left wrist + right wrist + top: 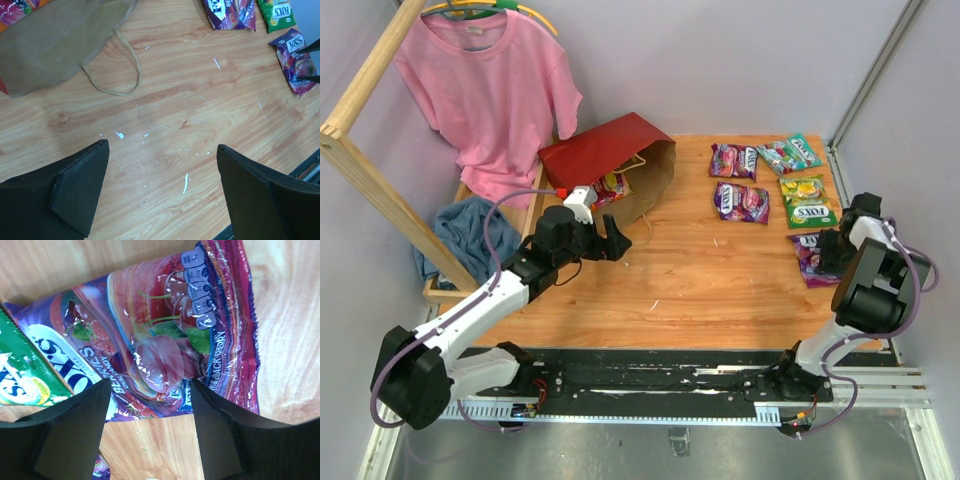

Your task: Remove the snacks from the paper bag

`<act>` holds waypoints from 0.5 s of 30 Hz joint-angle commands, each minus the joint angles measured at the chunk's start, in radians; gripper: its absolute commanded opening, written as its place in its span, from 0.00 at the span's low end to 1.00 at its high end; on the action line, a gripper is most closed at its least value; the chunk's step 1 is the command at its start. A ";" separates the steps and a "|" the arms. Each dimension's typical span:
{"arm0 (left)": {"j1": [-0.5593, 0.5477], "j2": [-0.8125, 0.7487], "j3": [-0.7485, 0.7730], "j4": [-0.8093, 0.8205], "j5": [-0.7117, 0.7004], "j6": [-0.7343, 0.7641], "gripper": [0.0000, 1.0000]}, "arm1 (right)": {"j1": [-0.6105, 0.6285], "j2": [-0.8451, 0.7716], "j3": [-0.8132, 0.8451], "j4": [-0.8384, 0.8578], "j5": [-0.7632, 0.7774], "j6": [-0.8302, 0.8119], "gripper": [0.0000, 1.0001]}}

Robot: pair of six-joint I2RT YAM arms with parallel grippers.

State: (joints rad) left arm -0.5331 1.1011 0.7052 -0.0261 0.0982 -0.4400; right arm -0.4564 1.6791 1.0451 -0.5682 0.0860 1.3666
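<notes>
The dark red paper bag [605,150] lies on its side at the back left, its kraft inside [55,40] and a loop handle [120,70] showing in the left wrist view. A few snacks [610,187] peek from its mouth. My left gripper [605,242] hovers open over bare wood [162,150] just in front of the bag. Fox's packets lie at the right: two purple [733,160] [741,202], a green one [788,153] and a yellow-green one [807,200]. My right gripper [828,250] is open, its jaws straddling the near edge of another purple packet [165,340], which lies flat.
A pink T-shirt [485,90] hangs at the back left by a wooden frame [370,170], with a blue cloth [470,235] below it. Grey walls close off the right and back. A green packet [20,375] lies right beside the right gripper's left finger.
</notes>
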 commanded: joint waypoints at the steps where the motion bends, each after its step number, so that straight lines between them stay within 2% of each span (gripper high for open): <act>1: 0.005 -0.021 0.032 -0.030 -0.016 0.022 0.92 | -0.008 -0.001 0.056 0.010 -0.030 0.023 0.67; 5: 0.005 -0.016 0.030 -0.028 -0.016 0.010 0.92 | 0.029 -0.084 0.075 -0.017 -0.030 0.006 0.71; 10: 0.005 -0.005 0.027 -0.025 -0.030 0.009 0.92 | 0.103 -0.300 0.057 -0.026 0.040 -0.029 0.80; 13: 0.005 0.007 0.023 -0.022 -0.040 0.007 0.92 | 0.206 -0.416 0.040 0.002 0.118 -0.112 0.88; 15: 0.005 0.006 0.014 -0.010 -0.038 -0.001 0.92 | 0.320 -0.468 0.026 0.021 0.198 -0.177 0.91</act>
State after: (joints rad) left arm -0.5331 1.1027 0.7067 -0.0559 0.0757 -0.4343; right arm -0.2947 1.2995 1.0904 -0.5552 0.1345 1.3121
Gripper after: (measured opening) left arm 0.919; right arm 0.890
